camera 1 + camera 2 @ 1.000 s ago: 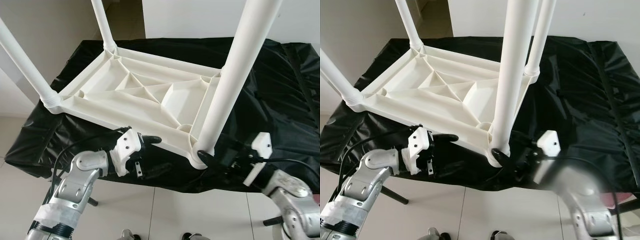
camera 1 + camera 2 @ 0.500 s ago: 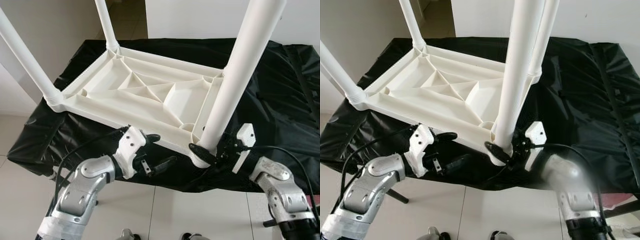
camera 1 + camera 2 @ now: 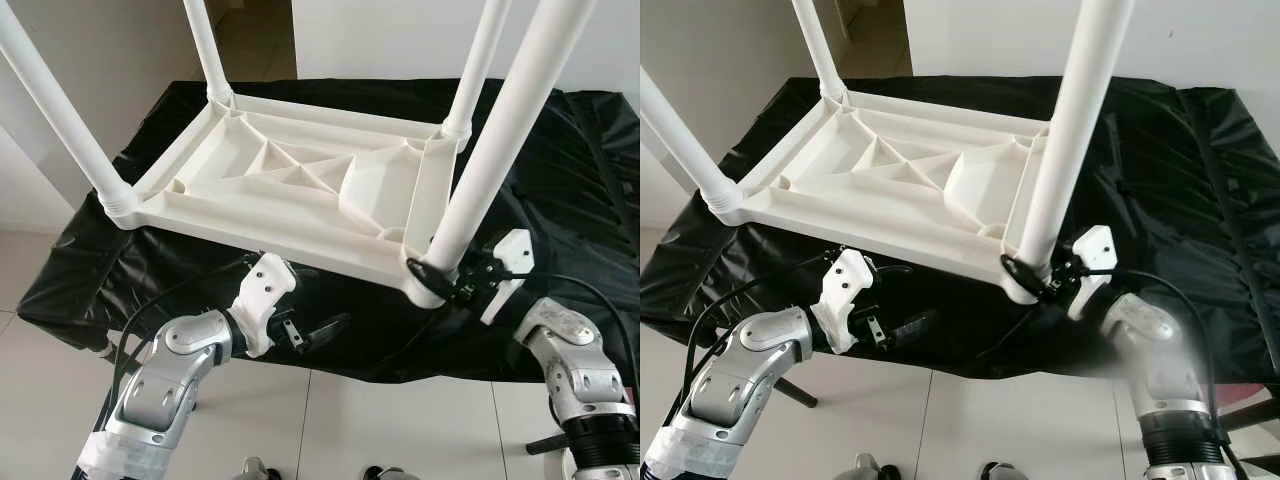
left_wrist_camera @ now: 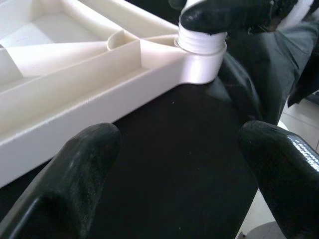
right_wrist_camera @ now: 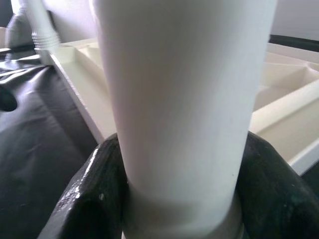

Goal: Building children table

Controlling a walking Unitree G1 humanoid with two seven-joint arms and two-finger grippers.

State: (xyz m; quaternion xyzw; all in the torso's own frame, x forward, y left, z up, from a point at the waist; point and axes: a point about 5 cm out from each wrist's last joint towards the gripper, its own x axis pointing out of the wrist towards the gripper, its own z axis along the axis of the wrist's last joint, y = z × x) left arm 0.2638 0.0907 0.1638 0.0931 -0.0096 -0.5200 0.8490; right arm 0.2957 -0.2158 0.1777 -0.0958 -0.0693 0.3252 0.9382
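Note:
A white plastic children's table (image 3: pixel 300 190) lies upside down on the black-covered worktop (image 3: pixel 560 170), its legs pointing up. My right gripper (image 3: pixel 440 280) is shut on the near-right leg (image 3: pixel 500 150) just above its socket; in the right wrist view the black fingers (image 5: pixel 94 189) clasp the leg (image 5: pixel 179 99) from both sides. My left gripper (image 3: pixel 312 300) is open just below the table's front rim (image 3: pixel 270 238). The left wrist view has its fingers (image 4: pixel 65 184) spread over black cloth, with the rim (image 4: pixel 99 99) and the held corner ahead.
The black cloth (image 3: pixel 80 270) hangs over the worktop's front edge. Pale floor tiles (image 3: pixel 350 430) lie below, with my feet at the bottom edge. A white wall (image 3: pixel 400 40) and a dim doorway (image 3: pixel 250 40) stand behind. The other three legs rise at the remaining corners.
The table's near-right corner has shifted right and away with my right gripper on the leg. The far-right leg now shows beside the held leg. My left gripper has hardly moved.

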